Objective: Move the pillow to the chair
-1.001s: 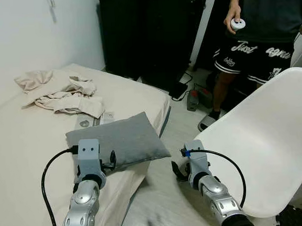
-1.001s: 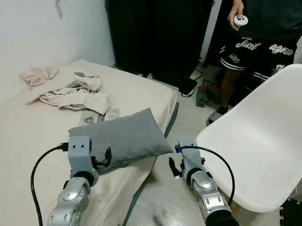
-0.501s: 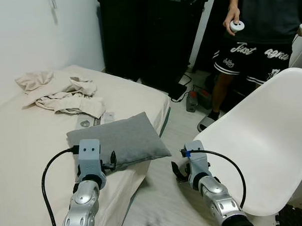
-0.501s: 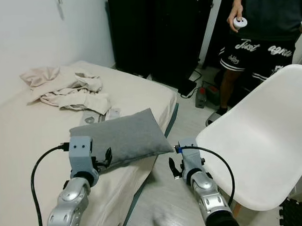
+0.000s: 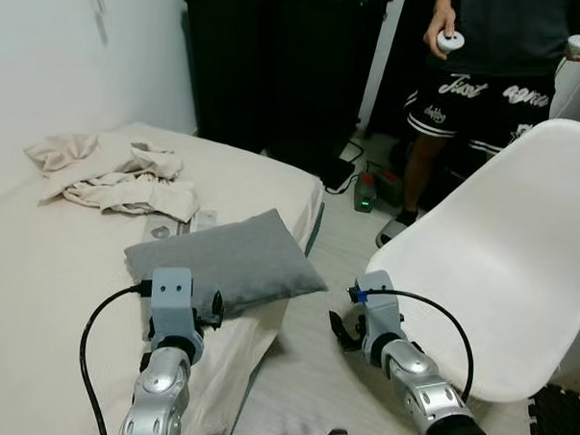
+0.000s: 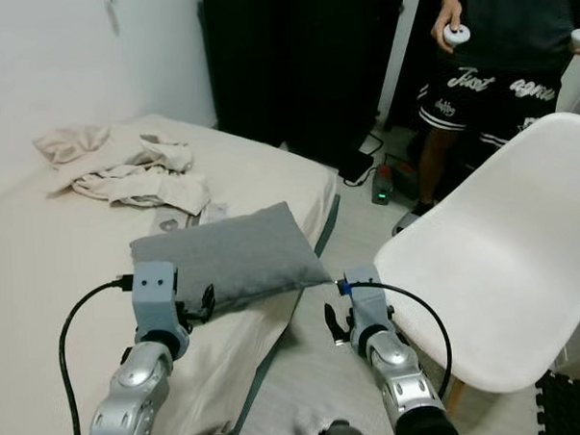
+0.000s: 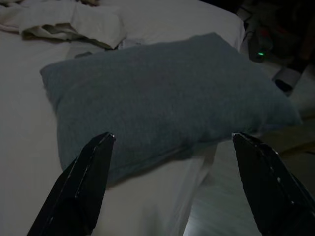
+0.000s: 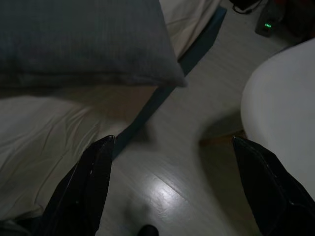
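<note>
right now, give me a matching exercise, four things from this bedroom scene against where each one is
Things:
1. grey pillow
2. crumpled beige clothes
3. white chair
4. left gripper

Places:
a. far part of the bed, near the wall
b. on the floor to the robot's right
c. near corner of the bed, by the edge
d. open, just short of the pillow's near edge

Pairs: 1-c, 2-a, 3-b, 4-d
</note>
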You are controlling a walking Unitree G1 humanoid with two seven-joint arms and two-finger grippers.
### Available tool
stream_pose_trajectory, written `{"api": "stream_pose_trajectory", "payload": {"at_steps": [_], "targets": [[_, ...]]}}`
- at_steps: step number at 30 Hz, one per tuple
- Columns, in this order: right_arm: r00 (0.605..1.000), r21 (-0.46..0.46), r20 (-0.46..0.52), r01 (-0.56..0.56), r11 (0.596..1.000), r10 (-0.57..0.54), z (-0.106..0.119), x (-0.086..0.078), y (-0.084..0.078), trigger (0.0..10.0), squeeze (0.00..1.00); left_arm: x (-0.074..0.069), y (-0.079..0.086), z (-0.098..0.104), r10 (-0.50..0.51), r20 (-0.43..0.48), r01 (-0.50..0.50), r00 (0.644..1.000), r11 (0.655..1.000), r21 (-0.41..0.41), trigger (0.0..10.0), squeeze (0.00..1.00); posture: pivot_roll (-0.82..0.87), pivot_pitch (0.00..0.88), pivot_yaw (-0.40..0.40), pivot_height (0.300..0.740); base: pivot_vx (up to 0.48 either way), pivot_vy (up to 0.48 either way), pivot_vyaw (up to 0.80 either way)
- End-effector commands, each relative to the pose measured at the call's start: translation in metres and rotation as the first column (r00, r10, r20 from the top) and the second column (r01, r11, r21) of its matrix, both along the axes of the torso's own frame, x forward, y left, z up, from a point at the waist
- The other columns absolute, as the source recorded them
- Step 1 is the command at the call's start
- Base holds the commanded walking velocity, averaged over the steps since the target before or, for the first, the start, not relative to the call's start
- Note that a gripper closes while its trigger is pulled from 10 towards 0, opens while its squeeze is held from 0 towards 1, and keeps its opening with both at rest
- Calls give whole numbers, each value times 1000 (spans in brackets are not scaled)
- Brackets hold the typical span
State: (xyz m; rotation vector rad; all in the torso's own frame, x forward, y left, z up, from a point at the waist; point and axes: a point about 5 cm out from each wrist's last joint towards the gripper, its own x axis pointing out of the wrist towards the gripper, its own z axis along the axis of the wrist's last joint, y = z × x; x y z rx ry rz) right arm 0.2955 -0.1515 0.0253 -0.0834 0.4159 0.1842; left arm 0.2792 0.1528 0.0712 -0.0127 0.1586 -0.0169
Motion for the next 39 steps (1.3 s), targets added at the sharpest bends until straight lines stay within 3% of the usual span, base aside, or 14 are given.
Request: {"api": "stream_pose_trajectory", "payload": {"at_steps": [1, 39], "targets": [[1000, -2, -5, 20, 1000, -20, -3, -3, -3, 10000, 0, -4, 1, -7, -7, -36, 8, 999, 1000, 12, 10000, 0, 26, 102, -37, 636, 0, 0, 0], [998, 18, 32, 61, 998, -61, 2, 0, -12, 10000, 0, -3, 1, -5, -32, -35, 33, 999, 999, 29, 10000, 0, 36, 124, -29, 616, 0, 0, 0]]}}
